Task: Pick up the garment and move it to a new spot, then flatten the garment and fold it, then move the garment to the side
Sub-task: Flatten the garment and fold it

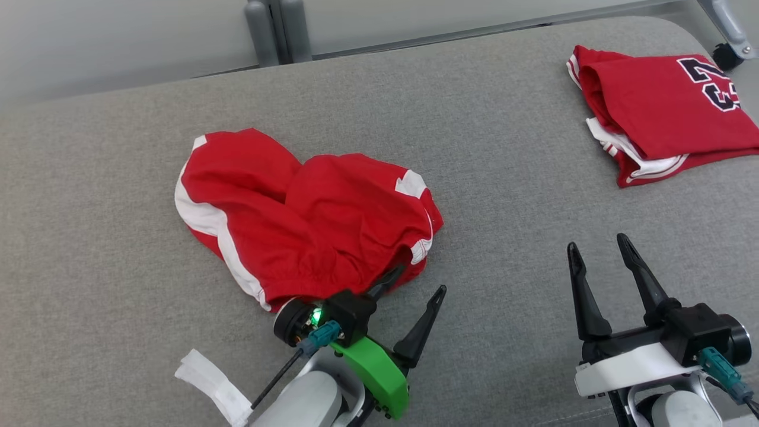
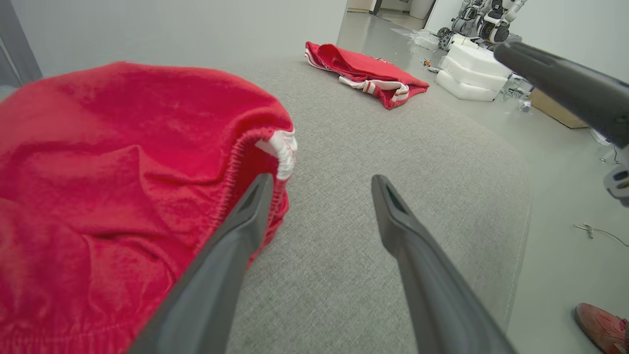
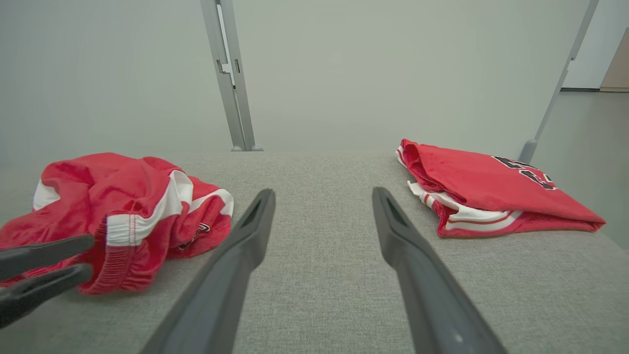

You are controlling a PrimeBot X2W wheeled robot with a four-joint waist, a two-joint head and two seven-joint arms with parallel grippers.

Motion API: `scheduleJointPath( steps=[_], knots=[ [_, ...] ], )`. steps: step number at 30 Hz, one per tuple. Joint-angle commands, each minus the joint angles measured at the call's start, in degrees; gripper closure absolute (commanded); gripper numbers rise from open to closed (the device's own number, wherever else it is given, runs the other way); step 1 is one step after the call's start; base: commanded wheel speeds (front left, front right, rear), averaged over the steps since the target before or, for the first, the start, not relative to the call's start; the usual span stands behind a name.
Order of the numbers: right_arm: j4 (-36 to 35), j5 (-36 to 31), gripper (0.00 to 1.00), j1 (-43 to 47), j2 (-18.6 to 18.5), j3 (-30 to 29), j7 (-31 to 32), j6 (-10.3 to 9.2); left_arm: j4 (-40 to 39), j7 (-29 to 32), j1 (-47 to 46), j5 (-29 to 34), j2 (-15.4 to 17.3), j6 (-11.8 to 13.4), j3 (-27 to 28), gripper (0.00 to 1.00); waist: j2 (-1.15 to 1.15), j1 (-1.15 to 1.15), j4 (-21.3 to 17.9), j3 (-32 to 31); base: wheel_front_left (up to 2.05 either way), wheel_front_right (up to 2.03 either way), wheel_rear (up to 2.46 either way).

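Note:
The garment [image 1: 302,219], red shorts with white side stripes, lies crumpled at the centre-left of the grey padded surface [image 1: 504,207]. My left gripper [image 1: 415,284] is open at its near right edge. One finger rests against the elastic waistband and the other stands over the bare surface. In the left wrist view the garment [image 2: 123,172] bulges to the left of my left gripper [image 2: 322,182], with nothing between the fingers. My right gripper [image 1: 598,243] is open and empty at the lower right, well away from the garment. The right wrist view has the garment [image 3: 123,211] at left, with my left gripper [image 3: 92,255] at its waistband.
A folded red jersey [image 1: 664,112] with a black number lies at the far right corner. Beyond the surface's right edge are white foam blocks [image 2: 471,69] on the floor and a person's red shoe [image 2: 602,327]. A grey post [image 3: 228,73] rises behind the surface.

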Motion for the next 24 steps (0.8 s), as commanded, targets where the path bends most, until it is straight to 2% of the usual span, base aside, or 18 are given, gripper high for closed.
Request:
scheduleJointPath(
  steps=[1,7,8,9,13,24],
  knots=[
    [-0.02,-0.01,0.0,-0.71,0.16,-0.11,-0.02,-0.12,0.26,-0.46,-1.6,-0.46,0.24,0.21,-0.12,0.0,0.0,-0.01,-1.12,1.1,0.0,0.0,0.0],
    [0.33,0.3,0.0,-1.73,0.33,0.17,-0.02,-0.12,1.15,-0.93,-4.34,0.58,0.24,1.52,-0.15,0.0,0.0,-0.01,-2.1,2.12,0.0,0.0,0.0],
    [0.32,0.27,0.0,-1.73,0.34,0.15,-0.02,-0.12,0.29,-0.97,-4.69,0.95,0.24,1.61,0.3,0.02,0.0,-0.01,-2.17,2.21,0.0,0.0,0.0],
    [0.35,0.24,0.0,-1.73,0.37,0.09,-0.02,-0.12,-0.62,-0.97,-4.78,1.38,0.25,1.74,0.89,0.33,0.0,-0.01,-2.23,2.29,0.0,0.0,0.0],
    [0.83,-0.42,0.0,-1.41,0.29,0.24,-0.02,-0.12,-2.69,-0.95,-3.45,3.23,0.25,1.49,2.39,1.0,0.0,-0.01,-2.3,2.32,0.0,0.0,0.0],
    [1.53,-0.15,0.0,-1.7,0.48,0.5,-0.02,-0.12,-3.01,-0.97,-4.52,3.1,0.23,0.42,4.0,1.0,0.0,-0.01,-2.65,0.34,0.0,0.0,0.0]
  ],
)
